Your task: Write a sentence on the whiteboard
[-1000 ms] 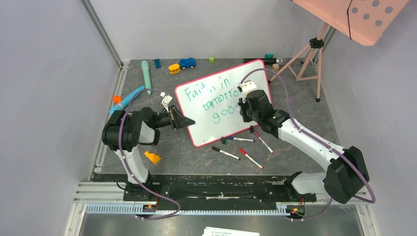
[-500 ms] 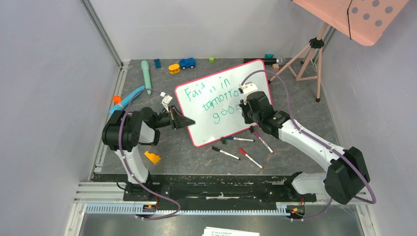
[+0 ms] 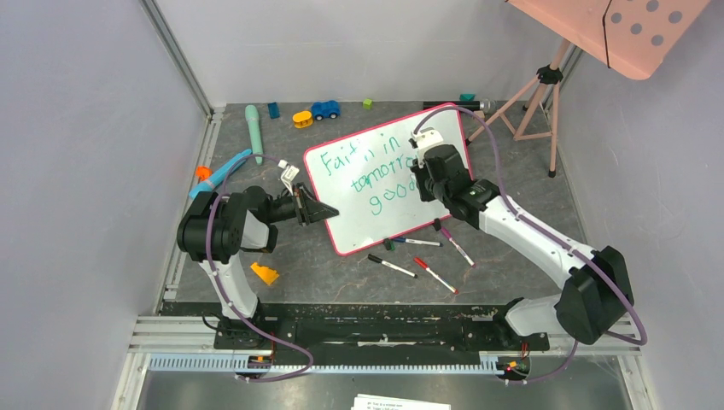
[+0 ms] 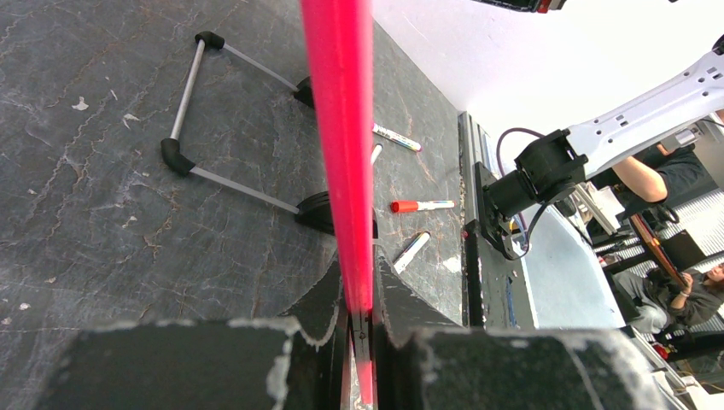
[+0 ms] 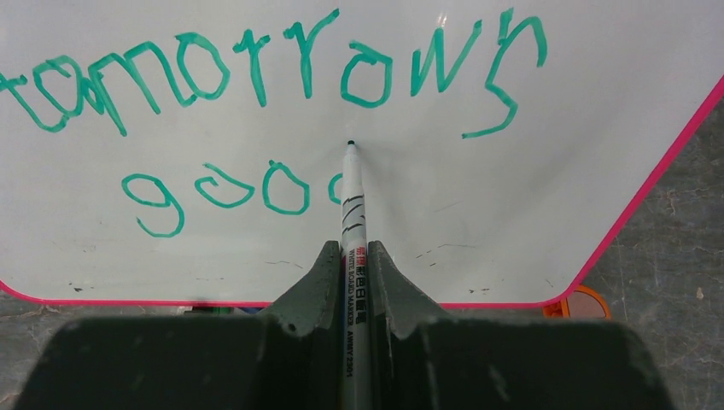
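The whiteboard [image 3: 359,229], glossy white with a pink rim, stands tilted at the table's middle. My left gripper [image 3: 324,211] is shut on its left edge; the pink rim [image 4: 341,128] runs straight between the left gripper's [image 4: 359,299] jaws. The sentence [image 3: 376,175] is in green: "Fait in", "tomorrows" [image 5: 256,77] and "goo" [image 5: 213,192] with a part-drawn letter after it. My right gripper [image 3: 421,173] is shut on a white marker [image 5: 353,231]. The marker's tip points at the board just above that last letter, at or just off the surface.
Several loose markers [image 3: 392,266] lie on the dark table in front of the board, one red [image 3: 435,275]. Toys lie at the back: a teal cylinder [image 3: 253,132] and a blue car [image 3: 324,109]. A tripod [image 3: 538,102] with a pink dotted panel [image 3: 632,30] stands back right. An orange piece [image 3: 265,273] lies near left.
My right gripper has moved the marker up the board, away from the arm bases, along the last letter. The left gripper and the board have not moved.
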Action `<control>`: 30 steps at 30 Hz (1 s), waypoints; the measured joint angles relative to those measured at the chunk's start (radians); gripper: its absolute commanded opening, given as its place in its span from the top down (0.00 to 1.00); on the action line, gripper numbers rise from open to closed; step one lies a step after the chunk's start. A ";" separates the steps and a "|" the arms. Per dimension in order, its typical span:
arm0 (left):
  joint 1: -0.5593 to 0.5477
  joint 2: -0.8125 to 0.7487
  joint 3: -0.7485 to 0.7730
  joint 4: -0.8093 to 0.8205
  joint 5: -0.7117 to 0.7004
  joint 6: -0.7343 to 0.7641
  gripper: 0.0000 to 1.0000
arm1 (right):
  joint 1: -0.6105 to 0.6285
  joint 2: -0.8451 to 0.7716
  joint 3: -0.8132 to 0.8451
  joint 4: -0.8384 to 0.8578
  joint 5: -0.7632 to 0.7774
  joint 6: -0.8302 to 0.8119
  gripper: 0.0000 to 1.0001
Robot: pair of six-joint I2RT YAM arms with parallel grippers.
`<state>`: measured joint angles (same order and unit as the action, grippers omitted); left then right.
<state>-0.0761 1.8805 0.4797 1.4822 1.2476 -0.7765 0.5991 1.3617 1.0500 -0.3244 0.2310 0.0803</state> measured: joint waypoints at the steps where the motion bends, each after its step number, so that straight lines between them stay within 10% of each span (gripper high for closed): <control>1: 0.000 0.000 0.000 0.000 0.000 0.000 0.98 | 0.000 0.002 0.005 0.001 0.001 -0.002 1.00; 30: 0.000 0.000 0.000 0.000 0.000 0.000 0.98 | -0.002 -0.069 -0.116 0.000 0.011 0.014 1.00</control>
<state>-0.0765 1.8805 0.4797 1.4822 1.2476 -0.7761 0.5968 1.2926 0.9337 -0.3248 0.2420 0.0940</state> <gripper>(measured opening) 0.122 0.121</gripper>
